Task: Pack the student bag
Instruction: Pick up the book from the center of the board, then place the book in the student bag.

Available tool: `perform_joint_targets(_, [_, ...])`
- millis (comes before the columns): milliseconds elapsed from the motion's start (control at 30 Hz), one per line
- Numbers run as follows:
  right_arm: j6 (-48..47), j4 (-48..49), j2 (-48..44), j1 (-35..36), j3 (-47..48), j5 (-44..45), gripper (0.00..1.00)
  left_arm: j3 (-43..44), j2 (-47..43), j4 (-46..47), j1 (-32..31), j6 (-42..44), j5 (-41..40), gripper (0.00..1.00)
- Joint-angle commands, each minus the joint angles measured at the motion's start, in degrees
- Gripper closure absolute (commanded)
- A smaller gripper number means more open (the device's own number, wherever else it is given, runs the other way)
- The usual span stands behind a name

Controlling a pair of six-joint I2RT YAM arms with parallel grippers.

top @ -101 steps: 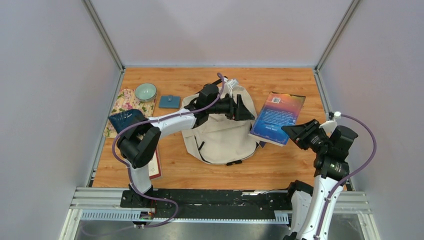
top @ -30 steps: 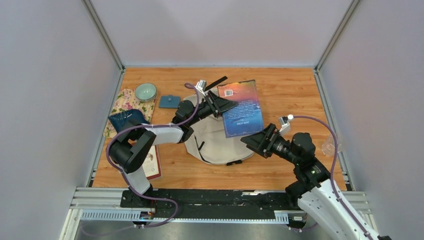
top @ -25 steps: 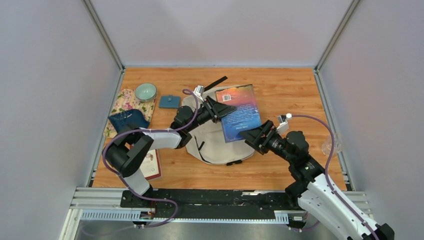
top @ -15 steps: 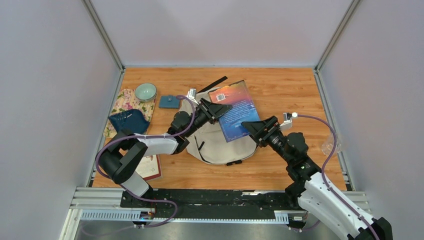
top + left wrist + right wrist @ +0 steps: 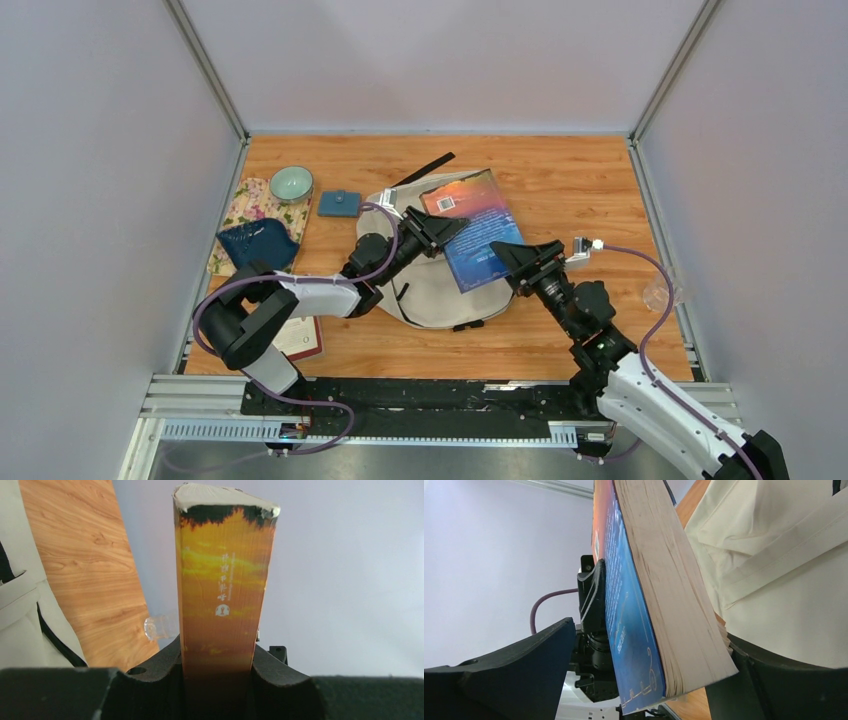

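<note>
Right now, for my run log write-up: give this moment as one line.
left gripper: shut on blue-and-orange paperback book | right gripper: open, straddling book | book: held over cream fabric backpack

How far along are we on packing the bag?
Nothing visibly packed yet. In hand: left gripper clamps the book by its spine over the student bag; right gripper open around its near corner. Left: book into bag; bowl and blue pouch wait on the table.
</note>
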Motion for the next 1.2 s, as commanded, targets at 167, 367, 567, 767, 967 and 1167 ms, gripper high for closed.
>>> perform_joint_targets(167, [2.71,8.29,1.48,3.67,1.55,4.64,0.23,1.21,-2.19,21.59,-2.43,0.18,-3.36,1.00])
perform_joint_targets(367, [2.18,9.88,4.04,4.46,1.64,5.69,0.88,-0.81,-4.03,19.67,-2.34,-0.26,-2.83,1.00])
perform_joint_targets(567, [-2.03,-5.09,-4.91,4.55,3.74,11.04,1.00,0.94,-9.21,-1.05,2.48,4.12,14.63,0.45])
perform_joint_targets(767, [-7.66,-31.11,-21.18,4.46,8.40,23.33,1.00,6.04,-16.07,-40.50,5.57,30.19,20.73,0.31])
perform_joint_targets(967, [-8.98,-50.99,-29.97,4.46,14.81,31.34,1.00,5.25,-21.70,-61.63,1.02,52.97,12.56,0.27])
perform_joint_targets(1167, [-9.33,-60.08,-29.98,4.55,20.79,34.00,1.00,8.50,-18.98,-70.17,-9.80,69.07,5.87,0.27])
